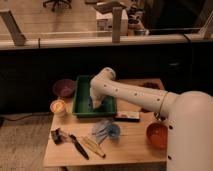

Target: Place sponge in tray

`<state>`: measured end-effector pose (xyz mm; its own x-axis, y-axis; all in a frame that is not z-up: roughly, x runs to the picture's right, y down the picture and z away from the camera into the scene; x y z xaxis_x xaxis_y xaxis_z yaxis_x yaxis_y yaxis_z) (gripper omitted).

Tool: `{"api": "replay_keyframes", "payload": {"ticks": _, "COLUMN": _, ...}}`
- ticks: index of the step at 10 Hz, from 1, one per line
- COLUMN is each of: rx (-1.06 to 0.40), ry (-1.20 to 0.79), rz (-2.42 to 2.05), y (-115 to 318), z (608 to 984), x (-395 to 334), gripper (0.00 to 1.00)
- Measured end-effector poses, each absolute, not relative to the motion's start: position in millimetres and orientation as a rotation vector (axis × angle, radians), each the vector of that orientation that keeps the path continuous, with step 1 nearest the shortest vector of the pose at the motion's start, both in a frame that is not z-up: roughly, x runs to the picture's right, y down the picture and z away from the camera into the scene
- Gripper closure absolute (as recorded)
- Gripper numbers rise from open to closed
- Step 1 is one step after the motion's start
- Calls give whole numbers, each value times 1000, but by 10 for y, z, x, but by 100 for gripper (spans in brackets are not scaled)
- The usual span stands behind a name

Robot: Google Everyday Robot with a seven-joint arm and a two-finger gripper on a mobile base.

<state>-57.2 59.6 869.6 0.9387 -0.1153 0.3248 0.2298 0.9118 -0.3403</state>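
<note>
**Claw lowered into the green tray, sponge directly beneath it**

I read the claw (pixel 95 104) as hanging inside the green tray (pixel 80 102), at the end of the white arm (pixel 135 94) that reaches in from my right. The sponge (pixel 91 103) appears only as a small bluish patch at the claw's tip, low against the tray floor; it lies straight under the claw, not off to either side. Whether it is gripped or already let go I cannot tell, since the wrist hides the tips. Its long axis is likewise hidden.

The tray is a shallow rectangular bin of smooth, hard-looking plastic, its long side running away from me. The sponge, I judge, is soft and compressible.

Around the claw, on the wooden tabletop (pixel 135 142):
- Far side, to its left: a dark purple bowl (pixel 64 88).
- Near side, left: a pale cup (pixel 58 107).
- Nearer me: a blue crumpled cloth (pixel 106 131), a dark-handled brush (pixel 67 140), and a flat dark bar (pixel 127 116) just beside the tray's near edge.
- Well to the right: an orange bowl (pixel 156 135).

The coming move turns, I judge, on a straight vertical lift clear of the tray walls.
</note>
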Motion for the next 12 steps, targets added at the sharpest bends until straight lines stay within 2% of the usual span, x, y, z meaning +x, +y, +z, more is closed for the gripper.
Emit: {"api": "replay_keyframes", "payload": {"ticks": 12, "rx": -335, "ry": -312, "rz": -170, "y": 482, "z": 8647, "x": -486, "gripper": 20}}
